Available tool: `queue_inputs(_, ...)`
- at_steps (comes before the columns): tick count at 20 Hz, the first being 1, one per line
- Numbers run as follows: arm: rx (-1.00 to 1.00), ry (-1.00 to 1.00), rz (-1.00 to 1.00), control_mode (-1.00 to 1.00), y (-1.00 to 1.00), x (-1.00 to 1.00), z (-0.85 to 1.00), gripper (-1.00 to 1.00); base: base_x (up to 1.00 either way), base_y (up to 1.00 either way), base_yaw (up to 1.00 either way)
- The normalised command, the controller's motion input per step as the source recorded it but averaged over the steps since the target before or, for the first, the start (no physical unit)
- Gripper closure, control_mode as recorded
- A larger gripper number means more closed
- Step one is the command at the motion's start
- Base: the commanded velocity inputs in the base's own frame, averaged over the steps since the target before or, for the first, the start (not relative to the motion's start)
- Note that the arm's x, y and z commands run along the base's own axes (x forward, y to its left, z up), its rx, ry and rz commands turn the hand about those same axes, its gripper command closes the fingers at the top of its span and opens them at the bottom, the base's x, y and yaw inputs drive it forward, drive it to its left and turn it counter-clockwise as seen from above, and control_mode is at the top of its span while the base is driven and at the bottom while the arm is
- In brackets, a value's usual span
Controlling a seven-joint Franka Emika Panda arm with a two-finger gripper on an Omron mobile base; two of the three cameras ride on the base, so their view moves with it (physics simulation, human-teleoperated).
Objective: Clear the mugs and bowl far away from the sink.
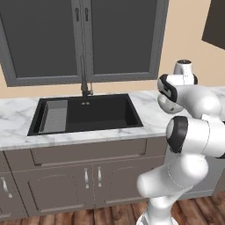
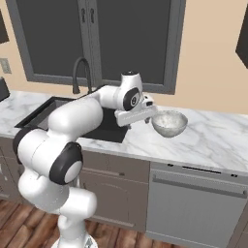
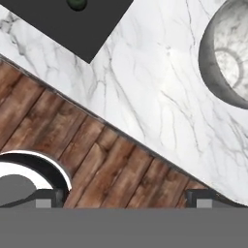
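Hovering open claw [image 2: 145, 117], bowl [image 2: 170, 123] just beside

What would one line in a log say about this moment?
hand: open, holding nothing | position: above counter, beside bowl | bowl: upright, right of sink | mugs: unseen

The pale bowl [image 2: 169, 123] stands upright on the marble counter, at 3 o'clock from the black sink [image 2: 104, 127].

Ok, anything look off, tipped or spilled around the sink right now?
Nothing stands out. The bowl sits upright on the marble counter right of the sink, with no spill visible; the gripper is open beside it.
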Motion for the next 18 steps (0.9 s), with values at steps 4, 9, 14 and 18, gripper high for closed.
queue_inputs(4, 0.0, 0.0, 0.05, -1.0, -0.17, 0.16, -0.08, -1.0, 0.0, 0.0, 0.0)
queue_inputs(9, 0.0, 0.0, 0.05, -1.0, -0.15, 0.18, -0.11, -1.0, 0.0, 0.0, 0.0)
queue_inputs(14, 0.0, 0.0, 0.05, -1.0, -0.12, 0.22, -0.2, -1.0, 0.0, 0.0, 0.0)
queue_inputs(18, 0.0, 0.0, 0.05, -1.0, -0.14, 0.22, -0.19, -1.0, 0.0, 0.0, 0.0)
